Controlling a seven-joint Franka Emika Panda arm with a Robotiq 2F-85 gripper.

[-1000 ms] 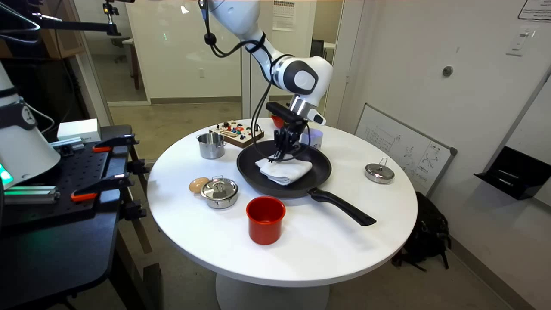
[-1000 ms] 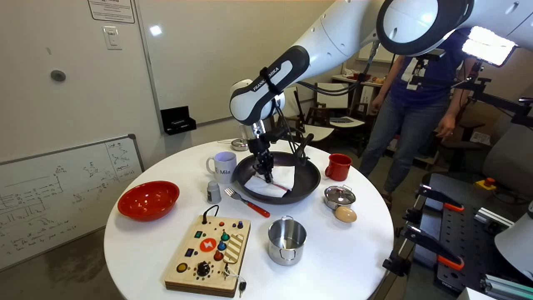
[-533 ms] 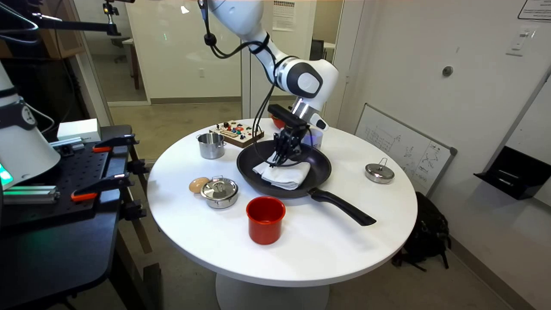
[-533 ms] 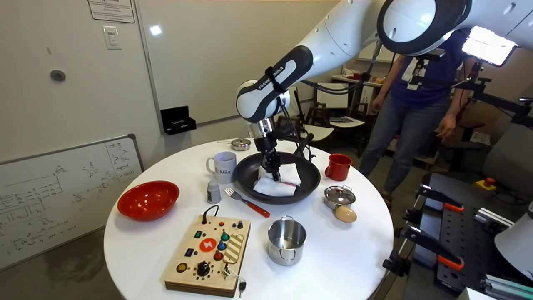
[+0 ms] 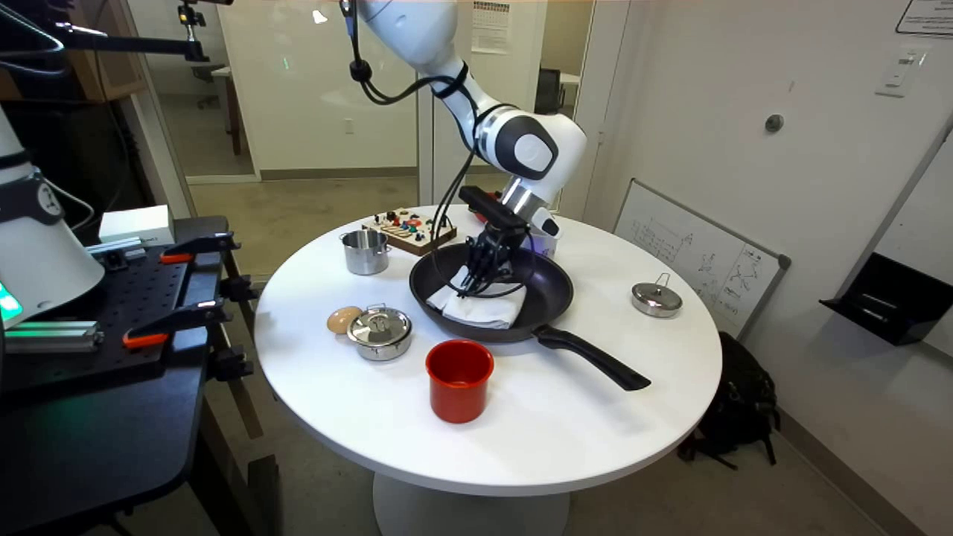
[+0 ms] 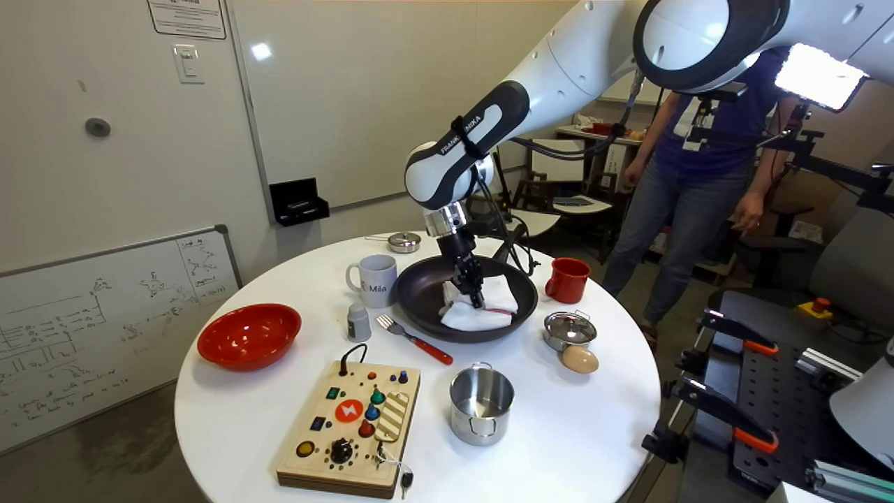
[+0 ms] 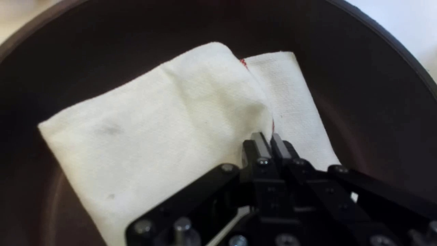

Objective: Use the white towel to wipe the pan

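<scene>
The white towel (image 5: pixel 480 309) lies folded inside the black pan (image 5: pixel 549 290), on its floor. In an exterior view the towel (image 6: pixel 478 318) shows a thin red stripe, and the pan (image 6: pixel 418 285) has its handle pointing away. My gripper (image 5: pixel 467 289) points down into the pan. In the wrist view the gripper's fingertips (image 7: pixel 267 136) are nearly together, with a thin fold of the towel (image 7: pixel 146 136) pinched between them. The towel has grey smudges on its left part. Part of it is hidden under the fingers.
A lidded steel pot (image 6: pixel 569 330), an egg (image 6: pixel 580 359) and a red mug (image 6: pixel 567 279) stand near the pan. A white mug (image 6: pixel 377 279), shaker (image 6: pixel 358 323), fork (image 6: pixel 419 341), open steel pot (image 6: pixel 482 405), red bowl (image 6: pixel 249 336) and wooden board (image 6: pixel 349 426) share the round table.
The gripper and towel have slid across the pan toward the side of the lidded steel pot and egg. The towel has shifted and creased a little. The pan stays in place.
</scene>
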